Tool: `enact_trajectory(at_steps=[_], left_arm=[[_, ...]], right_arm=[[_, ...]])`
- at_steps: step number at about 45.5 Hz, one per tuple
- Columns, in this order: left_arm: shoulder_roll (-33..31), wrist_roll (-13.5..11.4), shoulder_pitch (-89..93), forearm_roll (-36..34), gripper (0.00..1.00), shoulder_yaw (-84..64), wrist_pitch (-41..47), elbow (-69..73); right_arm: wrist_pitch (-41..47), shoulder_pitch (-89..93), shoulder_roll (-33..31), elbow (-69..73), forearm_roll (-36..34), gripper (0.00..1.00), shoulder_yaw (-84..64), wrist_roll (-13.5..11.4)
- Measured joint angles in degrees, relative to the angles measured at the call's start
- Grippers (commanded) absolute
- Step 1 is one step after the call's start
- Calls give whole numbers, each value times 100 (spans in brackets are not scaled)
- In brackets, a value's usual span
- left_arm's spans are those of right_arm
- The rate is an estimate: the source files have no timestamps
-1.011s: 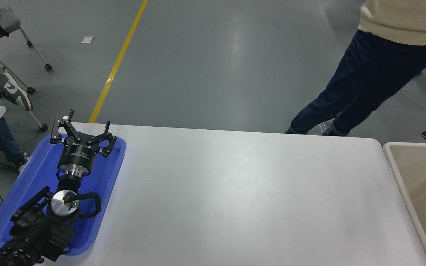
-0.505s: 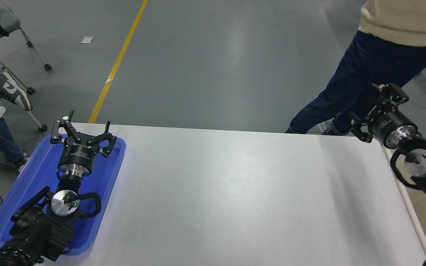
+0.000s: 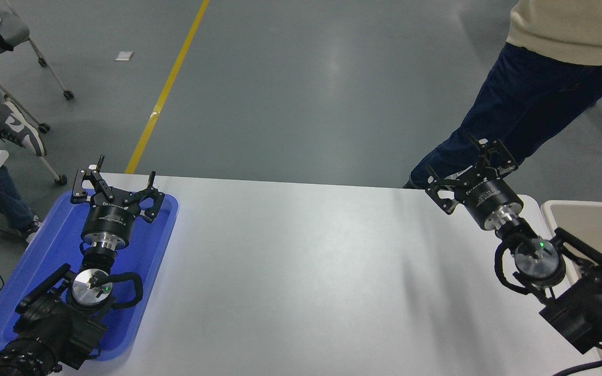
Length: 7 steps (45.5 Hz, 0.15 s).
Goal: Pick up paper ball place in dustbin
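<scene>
Our left gripper (image 3: pixel 115 187) sits parked, spread open and empty, over the tray (image 3: pixel 39 266). Our right gripper (image 3: pixel 468 175), also wide open and empty, hangs above the tabletop (image 3: pixel 301 271) beside the bin (image 3: pixel 588 214). We see no paper ball anywhere; it may already be binned.

The tray (image 3: pixel 147 271) lies on the table (image 3: pixel 301 271) at its left end. The dustbin (image 3: pixel 588 211) stands beside the right end. A person (image 3: pixel 515 104) stands behind the far right corner.
</scene>
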<state>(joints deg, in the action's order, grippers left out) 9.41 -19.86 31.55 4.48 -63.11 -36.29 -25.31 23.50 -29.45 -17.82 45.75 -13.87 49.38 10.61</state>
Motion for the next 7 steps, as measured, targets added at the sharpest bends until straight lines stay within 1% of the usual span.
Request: enact_trajectory(at_steps=[7], left_arm=[[0,0,0,0,100,0,0,0]], right_arm=[[397,116,210,-339,-27,100,50,1]])
